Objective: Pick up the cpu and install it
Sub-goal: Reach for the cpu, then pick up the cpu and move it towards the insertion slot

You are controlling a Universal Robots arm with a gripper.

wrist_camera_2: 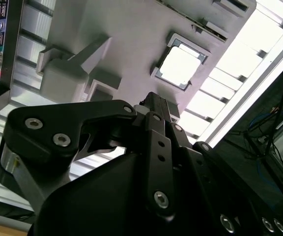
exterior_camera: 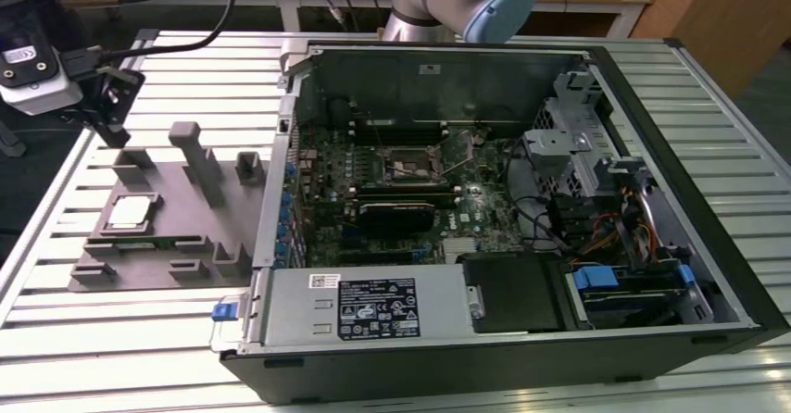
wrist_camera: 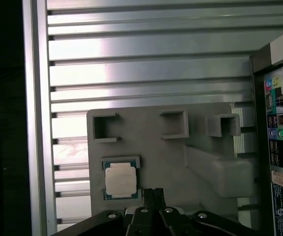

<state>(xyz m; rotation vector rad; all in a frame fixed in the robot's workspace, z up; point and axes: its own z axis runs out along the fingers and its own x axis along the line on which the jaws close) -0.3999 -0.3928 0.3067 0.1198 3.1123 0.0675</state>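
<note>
Table, exterior view: silver slat table (exterior_camera: 74,339) w/ grey tray (exterior_camera: 185,219) by its edge at the exterior view's left. An open PC case (exterior_camera: 495,357) is beside the tray.
Cpu: lies flat in a square pocket of the tray (exterior_camera: 130,211), on the side away from the PC case.
Claw: hangs above the tray (exterior_camera: 114,126), not touching the cpu.
Socket: dark square (exterior_camera: 412,165) on the board inside the PC case, well apart from the cpu.
Second wrist view: claw (wrist_camera_2: 154,101) tips pressed close, nothing btw them. Cpu (wrist_camera_2: 180,65) sits in its pocket past the tips.
First wrist view: claw (wrist_camera: 153,194) narrow & empty. Cpu (wrist_camera: 121,180) sits in the tray (wrist_camera: 146,152).
Done: nothing yet, I think.
Left: pick-up & install both.
</note>
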